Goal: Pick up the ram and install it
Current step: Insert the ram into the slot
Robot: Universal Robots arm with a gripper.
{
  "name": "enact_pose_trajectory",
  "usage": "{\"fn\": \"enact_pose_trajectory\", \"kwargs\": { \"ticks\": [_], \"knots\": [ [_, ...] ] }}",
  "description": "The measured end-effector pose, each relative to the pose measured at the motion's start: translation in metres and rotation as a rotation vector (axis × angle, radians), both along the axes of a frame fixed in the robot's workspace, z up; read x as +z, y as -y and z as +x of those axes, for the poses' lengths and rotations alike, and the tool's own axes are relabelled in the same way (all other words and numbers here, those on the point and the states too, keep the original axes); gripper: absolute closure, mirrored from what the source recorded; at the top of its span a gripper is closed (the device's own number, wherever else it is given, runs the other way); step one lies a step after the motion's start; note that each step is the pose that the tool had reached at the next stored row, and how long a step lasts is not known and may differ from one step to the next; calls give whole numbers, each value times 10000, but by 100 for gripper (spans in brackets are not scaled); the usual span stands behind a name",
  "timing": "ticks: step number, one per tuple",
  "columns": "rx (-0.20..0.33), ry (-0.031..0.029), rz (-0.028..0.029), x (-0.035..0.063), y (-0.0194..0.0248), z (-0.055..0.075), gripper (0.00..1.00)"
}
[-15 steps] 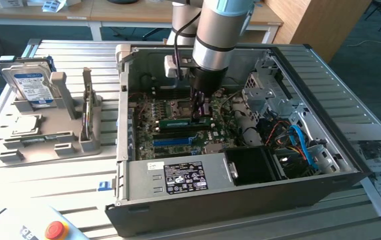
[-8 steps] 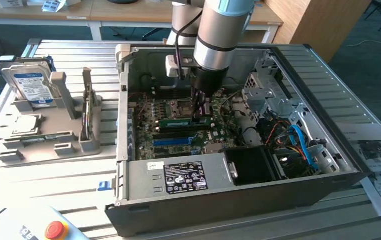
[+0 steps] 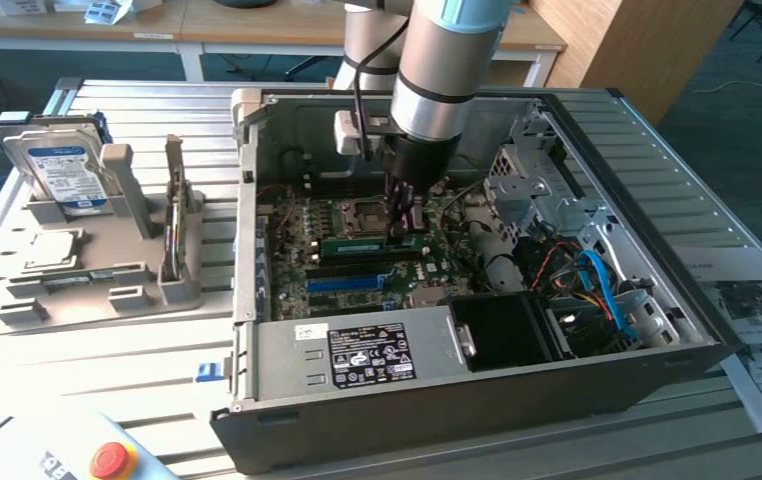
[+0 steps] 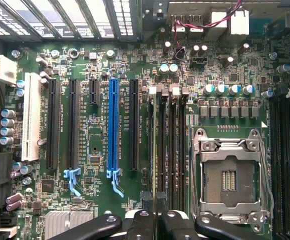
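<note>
My black fingers [image 4: 148, 204] are pinched nearly together on the ram [image 3: 354, 244], that long thin green circuit-board stick. It's lying along the row of black memory slots [image 4: 172, 150], though I honestly can't tell if it's touching one. The silver CPU socket [image 4: 230, 175] is just beside those. It's all inside the open black computer case [image 3: 488, 400], on the slatted metal bench [image 3: 88, 360].

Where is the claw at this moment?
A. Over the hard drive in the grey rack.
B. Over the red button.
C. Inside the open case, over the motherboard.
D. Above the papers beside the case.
C: the claw, shut on the ram, hangs inside the case over the motherboard.
</note>
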State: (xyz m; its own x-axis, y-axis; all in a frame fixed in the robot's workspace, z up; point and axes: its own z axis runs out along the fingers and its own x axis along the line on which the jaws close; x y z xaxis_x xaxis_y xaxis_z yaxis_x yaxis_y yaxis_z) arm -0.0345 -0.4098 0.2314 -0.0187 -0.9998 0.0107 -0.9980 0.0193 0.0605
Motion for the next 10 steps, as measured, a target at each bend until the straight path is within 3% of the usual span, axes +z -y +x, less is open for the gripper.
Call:
{"fn": "enact_pose_trajectory", "kwargs": {
  "ticks": [10],
  "knots": [
    [31,0,0,-6,-1,7,88]
  ]
}}
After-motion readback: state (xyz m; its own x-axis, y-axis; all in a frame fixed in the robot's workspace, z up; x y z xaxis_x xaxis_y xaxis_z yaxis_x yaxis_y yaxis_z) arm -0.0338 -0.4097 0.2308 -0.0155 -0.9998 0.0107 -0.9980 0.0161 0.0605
